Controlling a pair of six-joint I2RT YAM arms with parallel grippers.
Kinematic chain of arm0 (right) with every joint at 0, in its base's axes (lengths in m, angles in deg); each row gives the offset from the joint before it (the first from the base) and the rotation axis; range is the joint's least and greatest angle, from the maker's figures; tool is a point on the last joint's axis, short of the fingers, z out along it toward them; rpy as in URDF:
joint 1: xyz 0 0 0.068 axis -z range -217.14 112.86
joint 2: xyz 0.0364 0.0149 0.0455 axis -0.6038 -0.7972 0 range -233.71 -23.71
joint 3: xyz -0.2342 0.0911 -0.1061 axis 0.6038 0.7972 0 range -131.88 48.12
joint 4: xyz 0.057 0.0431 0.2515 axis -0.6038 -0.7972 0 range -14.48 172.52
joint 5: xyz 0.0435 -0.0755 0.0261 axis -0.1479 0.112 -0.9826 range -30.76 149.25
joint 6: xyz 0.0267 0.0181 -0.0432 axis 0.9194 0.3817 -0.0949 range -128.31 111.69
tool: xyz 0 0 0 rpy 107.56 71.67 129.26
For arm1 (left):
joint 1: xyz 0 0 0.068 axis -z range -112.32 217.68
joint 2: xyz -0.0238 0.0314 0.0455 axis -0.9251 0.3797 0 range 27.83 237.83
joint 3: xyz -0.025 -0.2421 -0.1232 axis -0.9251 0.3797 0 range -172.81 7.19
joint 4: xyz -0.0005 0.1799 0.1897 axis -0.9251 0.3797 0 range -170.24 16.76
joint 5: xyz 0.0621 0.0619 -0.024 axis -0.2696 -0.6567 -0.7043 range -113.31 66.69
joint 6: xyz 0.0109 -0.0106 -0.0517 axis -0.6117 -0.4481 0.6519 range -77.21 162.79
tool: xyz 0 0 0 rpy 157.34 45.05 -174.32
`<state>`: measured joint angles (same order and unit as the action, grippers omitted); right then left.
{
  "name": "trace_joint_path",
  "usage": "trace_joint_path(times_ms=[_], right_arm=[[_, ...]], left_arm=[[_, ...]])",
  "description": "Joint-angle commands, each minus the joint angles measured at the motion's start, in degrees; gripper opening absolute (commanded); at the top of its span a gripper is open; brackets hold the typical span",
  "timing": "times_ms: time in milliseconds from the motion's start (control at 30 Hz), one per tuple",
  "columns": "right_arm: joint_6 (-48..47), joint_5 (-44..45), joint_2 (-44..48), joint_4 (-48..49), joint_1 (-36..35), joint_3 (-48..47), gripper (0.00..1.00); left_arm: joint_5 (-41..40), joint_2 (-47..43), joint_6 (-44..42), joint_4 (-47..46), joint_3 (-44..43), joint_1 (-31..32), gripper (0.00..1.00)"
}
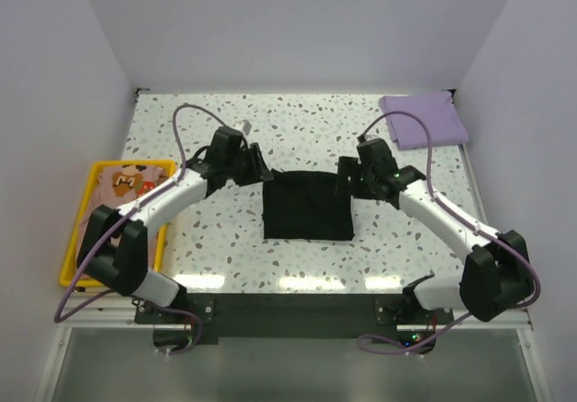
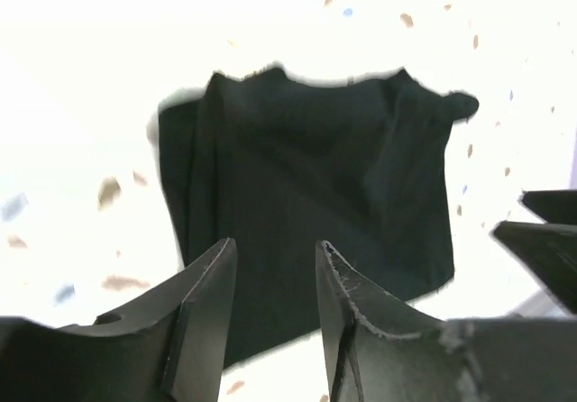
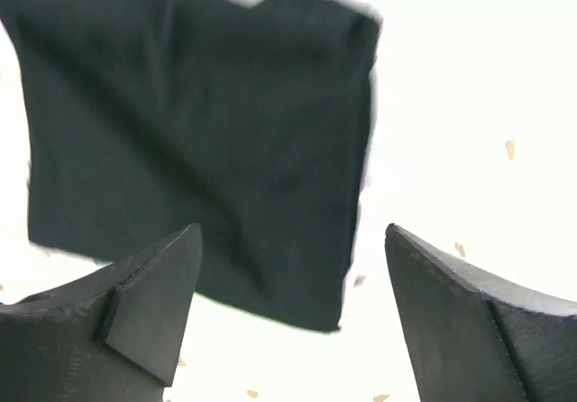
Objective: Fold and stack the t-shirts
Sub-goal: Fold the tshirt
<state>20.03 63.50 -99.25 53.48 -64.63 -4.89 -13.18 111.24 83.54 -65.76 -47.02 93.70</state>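
Note:
The black t-shirt (image 1: 307, 205) lies folded into a rough rectangle at the table's middle; it also shows in the left wrist view (image 2: 306, 177) and the right wrist view (image 3: 189, 141). My left gripper (image 1: 256, 165) is open and empty above its far left corner, seen in its wrist view (image 2: 275, 253). My right gripper (image 1: 351, 175) is open wide and empty by its far right corner, seen in its wrist view (image 3: 293, 240). The lavender-purple t-shirt (image 1: 423, 119) lies folded at the far right. The peach-tan printed t-shirt (image 1: 126, 184) lies in the yellow tray.
The yellow tray (image 1: 76, 240) sits at the table's left edge. White walls close in the speckled table (image 1: 297, 267) on three sides.

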Motion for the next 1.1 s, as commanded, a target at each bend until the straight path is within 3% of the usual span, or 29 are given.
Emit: trace_joint_path(times_ms=[0, 233, 533, 867, 967, 1067], right_arm=[[-1.35, 2.88, -4.06, 2.66, 4.36, -6.64, 0.82], [-1.71, -0.29, -17.68, 6.27, 5.95, -14.48, 0.67], [-0.92, 0.05, -22.09, 7.15, 6.04, -16.16, 0.63], [-0.13, -0.12, -25.96, 7.50, 5.95, -18.26, 0.46], [0.23, -0.12, -26.32, 7.07, 6.04, -18.70, 0.37], [0.40, 0.14, -25.70, 6.63, 6.04, -18.97, 0.28]], left_arm=[[-4.85, 6.39, -7.70, 4.41, -9.65, -0.27, 0.44], [-7.14, 16.24, -11.83, 7.14, -18.37, -0.27, 0.41], [-6.53, 21.78, -12.19, 6.97, -22.69, -0.27, 0.41], [-2.49, 25.04, -10.43, 4.24, -24.18, -0.27, 0.38], [-1.43, 25.30, -9.90, 3.89, -24.27, -0.27, 0.34], [-0.82, 24.87, -9.46, 3.71, -24.18, -0.27, 0.21]])
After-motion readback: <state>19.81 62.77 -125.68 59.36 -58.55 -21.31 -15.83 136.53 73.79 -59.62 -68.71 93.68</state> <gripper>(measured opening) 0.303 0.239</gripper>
